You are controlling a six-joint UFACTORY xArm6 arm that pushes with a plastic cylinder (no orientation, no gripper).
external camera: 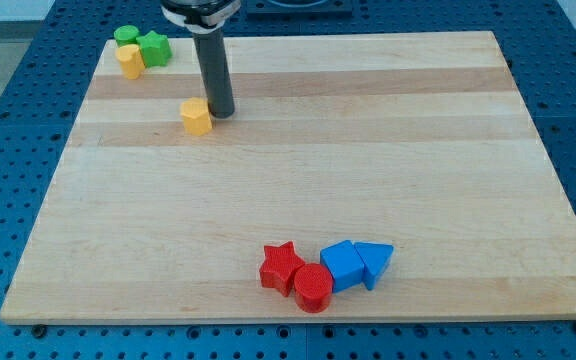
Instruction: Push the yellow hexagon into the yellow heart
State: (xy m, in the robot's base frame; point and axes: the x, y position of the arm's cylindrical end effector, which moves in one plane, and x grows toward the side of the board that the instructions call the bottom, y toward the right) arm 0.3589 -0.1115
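At the view's top left corner of the wooden worktop (298, 180) three blocks sit in a tight group. The yellow heart (129, 61) is the lowest and most to the left of them. Just above it is a green round block (124, 36), touching it or nearly so. A green star (154, 47) is just beside the heart on its right, and it seems to touch both neighbours. I cannot tell which way the heart's point is turned.

Further right and lower is the yellow hexagon (196, 116). It stands alone, well apart from the heart group, to the lower right of it. It stands upright with a flat top. It has no clear long axis, and the direction of its corners is too small to read.

My tip (218, 112) is just beside the hexagon on its right side, touching it or very close; the exact contact I cannot tell. The rod goes straight up from there to the view's top edge. This arm carries no gripper, only the rod.

Near the view's bottom, right of the centre, four blocks lie in a row. From left: a red star (281, 266), a red round block (313, 288) slightly lower, a blue cube (343, 265) and a blue triangle (374, 260). Each one touches the next.
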